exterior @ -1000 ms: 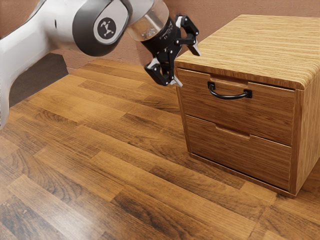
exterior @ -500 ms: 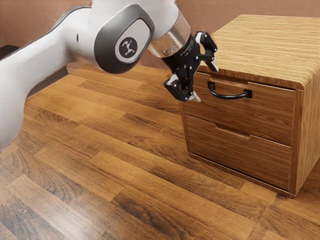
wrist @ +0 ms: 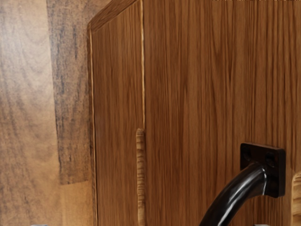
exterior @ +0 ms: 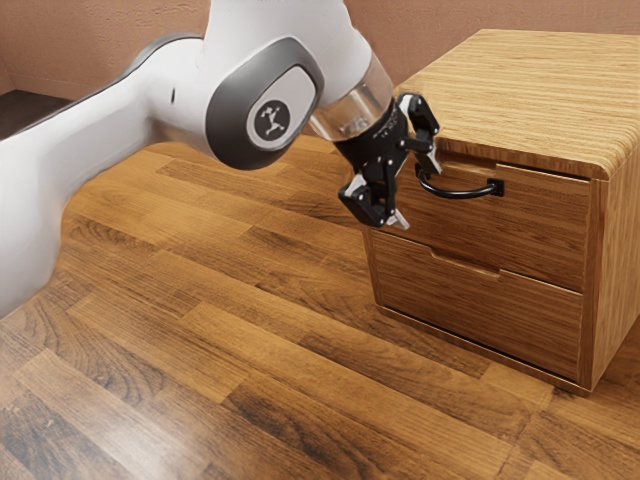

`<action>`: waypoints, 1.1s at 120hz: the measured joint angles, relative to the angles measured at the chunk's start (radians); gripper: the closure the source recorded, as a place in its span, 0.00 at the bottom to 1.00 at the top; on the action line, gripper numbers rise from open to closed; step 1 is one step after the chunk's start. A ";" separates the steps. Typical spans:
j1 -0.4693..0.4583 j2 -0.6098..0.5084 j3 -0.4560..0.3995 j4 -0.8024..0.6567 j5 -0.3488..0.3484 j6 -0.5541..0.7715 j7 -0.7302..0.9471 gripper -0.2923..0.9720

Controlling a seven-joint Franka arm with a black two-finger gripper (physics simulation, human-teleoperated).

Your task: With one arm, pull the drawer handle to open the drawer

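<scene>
At upper drawer front: gripper, fingers spread apart, beside black handle end, likely positioned to straddle it; drawer closed.

White arm, with a grey joint cap carrying a small white emblem. The gripper is black, with pale fingertips. The cabinet has a light honey top with fine straight stripes. The drawer fronts are a darker brown, their grain streaked. The handle is glossy black. Around the cabinet, the floor planks mix amber and dark brown. Behind it, the wall is reddish brown.
</scene>
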 joint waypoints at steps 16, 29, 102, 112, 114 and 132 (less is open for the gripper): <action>0.000 -0.007 0.000 -0.021 0.001 0.001 -0.011 0.34; -0.008 -0.007 0.000 -0.023 0.001 0.001 -0.019 0.34; -0.022 -0.028 0.000 -0.040 0.004 -0.009 -0.039 0.59; -0.022 -0.031 -0.001 -0.047 0.005 -0.012 -0.039 0.63; -0.022 -0.031 -0.001 -0.048 0.005 -0.013 -0.039 0.64; -0.022 -0.035 -0.001 -0.054 0.005 -0.018 -0.039 0.70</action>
